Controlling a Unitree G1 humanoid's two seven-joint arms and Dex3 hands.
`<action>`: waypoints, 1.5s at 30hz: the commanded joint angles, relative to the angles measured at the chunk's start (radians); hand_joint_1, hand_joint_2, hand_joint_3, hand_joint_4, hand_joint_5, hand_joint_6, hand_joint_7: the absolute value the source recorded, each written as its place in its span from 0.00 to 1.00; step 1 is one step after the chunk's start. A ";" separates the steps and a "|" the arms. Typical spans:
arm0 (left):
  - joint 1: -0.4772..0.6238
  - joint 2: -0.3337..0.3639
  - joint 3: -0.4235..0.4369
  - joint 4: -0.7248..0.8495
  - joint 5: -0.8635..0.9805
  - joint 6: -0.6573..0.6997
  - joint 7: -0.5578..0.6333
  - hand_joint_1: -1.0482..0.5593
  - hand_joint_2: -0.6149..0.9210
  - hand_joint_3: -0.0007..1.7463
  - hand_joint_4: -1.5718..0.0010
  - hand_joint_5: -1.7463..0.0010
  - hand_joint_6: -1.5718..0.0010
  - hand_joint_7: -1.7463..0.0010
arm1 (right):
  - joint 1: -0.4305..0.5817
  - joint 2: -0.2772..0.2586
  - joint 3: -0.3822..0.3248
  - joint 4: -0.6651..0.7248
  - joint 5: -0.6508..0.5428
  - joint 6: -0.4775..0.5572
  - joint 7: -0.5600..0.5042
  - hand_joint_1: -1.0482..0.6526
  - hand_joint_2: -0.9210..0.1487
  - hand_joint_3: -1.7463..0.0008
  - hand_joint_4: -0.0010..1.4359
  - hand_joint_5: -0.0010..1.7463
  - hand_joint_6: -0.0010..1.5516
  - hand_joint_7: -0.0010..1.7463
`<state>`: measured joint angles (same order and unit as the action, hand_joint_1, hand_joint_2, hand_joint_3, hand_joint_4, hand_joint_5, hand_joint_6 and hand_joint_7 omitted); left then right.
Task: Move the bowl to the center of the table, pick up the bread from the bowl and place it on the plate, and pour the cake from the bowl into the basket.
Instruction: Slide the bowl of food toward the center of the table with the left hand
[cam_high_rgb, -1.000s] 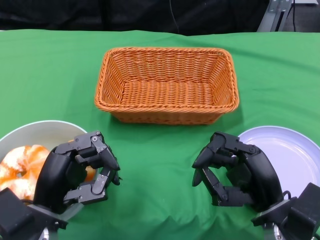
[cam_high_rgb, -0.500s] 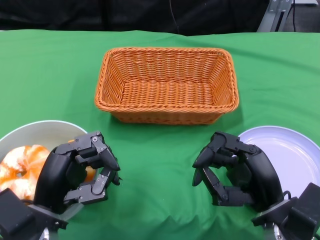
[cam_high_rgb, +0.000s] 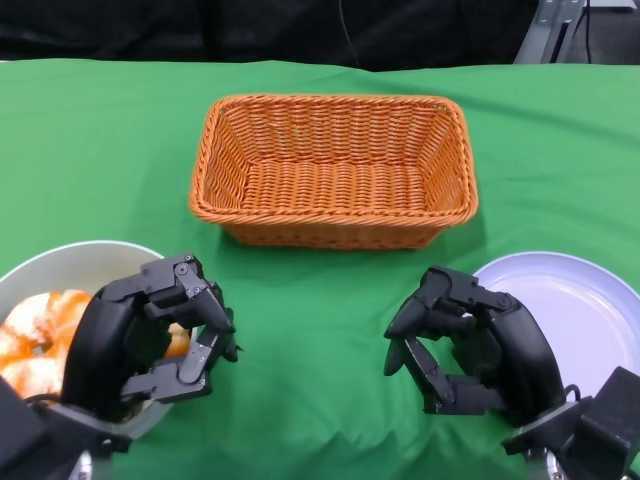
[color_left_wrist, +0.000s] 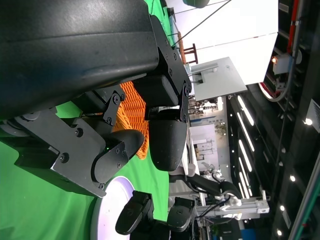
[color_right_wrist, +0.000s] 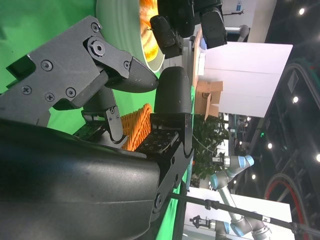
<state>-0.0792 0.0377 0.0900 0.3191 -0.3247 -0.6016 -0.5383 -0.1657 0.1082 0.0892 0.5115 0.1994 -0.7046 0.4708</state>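
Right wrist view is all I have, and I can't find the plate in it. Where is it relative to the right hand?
Observer: The plate lies on the green cloth just beyond the outer side of the right hand, with nothing on it.
Operator: Anything in the basket?
Observer: No, the basket is empty. It sits farther back, midway between the hands.
Operator: And the left hand?
Observer: The left hand is at the inner rim of the bowl, which holds an orange-glazed pastry. I cannot tell whether it grips the rim.
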 joint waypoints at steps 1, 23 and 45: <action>0.047 0.060 0.043 -0.097 0.001 0.024 0.030 0.66 0.74 0.71 0.49 0.08 0.47 0.23 | -0.010 -0.005 -0.013 -0.005 0.003 -0.001 -0.010 0.57 0.39 0.35 0.56 0.86 0.49 0.73; 0.101 0.195 0.256 -0.183 -0.023 0.144 0.140 0.68 0.81 0.62 0.56 0.11 0.51 0.32 | -0.005 0.000 -0.008 -0.002 -0.008 -0.011 -0.023 0.58 0.41 0.33 0.56 0.86 0.48 0.74; 0.031 0.247 0.394 -0.046 -0.041 0.117 0.197 0.66 0.88 0.49 0.54 0.11 0.50 0.31 | -0.012 0.004 -0.011 0.015 -0.007 -0.014 -0.014 0.57 0.39 0.35 0.56 0.86 0.49 0.74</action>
<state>-0.0395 0.2652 0.4744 0.2618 -0.3655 -0.4696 -0.3555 -0.1670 0.1140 0.0896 0.5242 0.1881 -0.7074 0.4621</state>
